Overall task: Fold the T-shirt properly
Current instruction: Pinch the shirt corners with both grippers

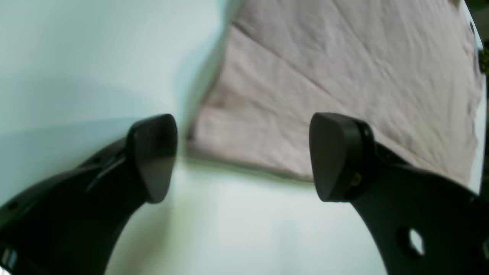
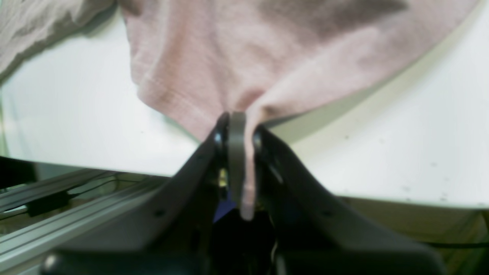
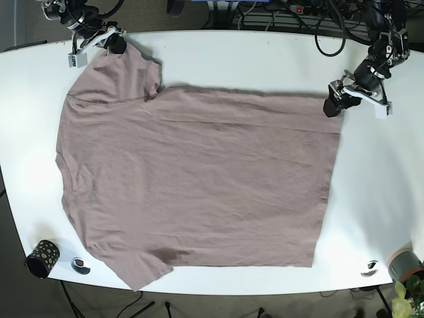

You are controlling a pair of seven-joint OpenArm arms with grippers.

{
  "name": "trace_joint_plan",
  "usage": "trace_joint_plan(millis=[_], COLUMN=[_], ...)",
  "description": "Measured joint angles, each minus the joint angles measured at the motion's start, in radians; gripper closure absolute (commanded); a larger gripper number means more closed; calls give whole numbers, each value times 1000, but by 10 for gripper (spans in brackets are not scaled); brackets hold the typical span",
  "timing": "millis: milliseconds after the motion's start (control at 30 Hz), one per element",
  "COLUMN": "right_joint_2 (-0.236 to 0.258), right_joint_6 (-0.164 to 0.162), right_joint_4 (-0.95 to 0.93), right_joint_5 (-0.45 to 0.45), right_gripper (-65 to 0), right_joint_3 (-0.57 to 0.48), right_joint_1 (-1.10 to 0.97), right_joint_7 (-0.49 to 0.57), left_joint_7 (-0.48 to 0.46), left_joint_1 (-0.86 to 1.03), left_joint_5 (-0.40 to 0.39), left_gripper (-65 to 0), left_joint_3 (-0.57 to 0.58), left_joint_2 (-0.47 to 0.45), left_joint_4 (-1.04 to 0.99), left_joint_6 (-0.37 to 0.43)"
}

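A dusty-pink T-shirt [image 3: 199,172] lies spread flat on the white table [image 3: 265,59], its sleeves toward the left of the base view. My right gripper [image 3: 114,45] is at the far left corner, shut on the edge of the upper sleeve; the right wrist view shows a fold of T-shirt [image 2: 267,57] fabric pinched in the right gripper [image 2: 238,130]. My left gripper [image 3: 333,105] hovers at the shirt's far right hem corner. In the left wrist view the left gripper [image 1: 244,160] is open, with the T-shirt [image 1: 344,84] corner lying between and beyond its fingers, nothing held.
A black dotted cup [image 3: 41,258] and a small round object [image 3: 81,265] sit at the near left table edge. Another small round object [image 3: 371,268] and a grey pot [image 3: 405,265] with a plant are near right. Cables [image 3: 278,13] run behind the table.
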Motion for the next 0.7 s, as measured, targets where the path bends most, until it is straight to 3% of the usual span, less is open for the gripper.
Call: trace_joint_plan(millis=[200, 300, 500, 667, 700], right_joint_2=[-4, -5, -5, -3, -3], right_joint_6=[-6, -7, -7, -7, -7], right_joint_4=[37, 37, 37, 37, 37], right_joint_5=[-29, -29, -29, -29, -29], right_gripper=[0, 0, 0, 0, 0], right_joint_3=[0, 0, 0, 0, 0], right_joint_1=[0, 0, 0, 0, 0], right_joint_7=[-18, -18, -18, -18, -18], left_joint_7=[-15, -16, 37, 50, 53], left_joint_1=[-8, -45, -114, -146, -148], left_joint_5=[-8, -25, -13, -5, 1], left_gripper=[-490, -438, -228, 0, 0], left_joint_3=[4, 2, 4, 4, 5], left_joint_2=[29, 34, 36, 37, 38], left_joint_4=[-16, -55, -108, -151, -156], left_joint_6=[-15, -25, -22, -15, -12])
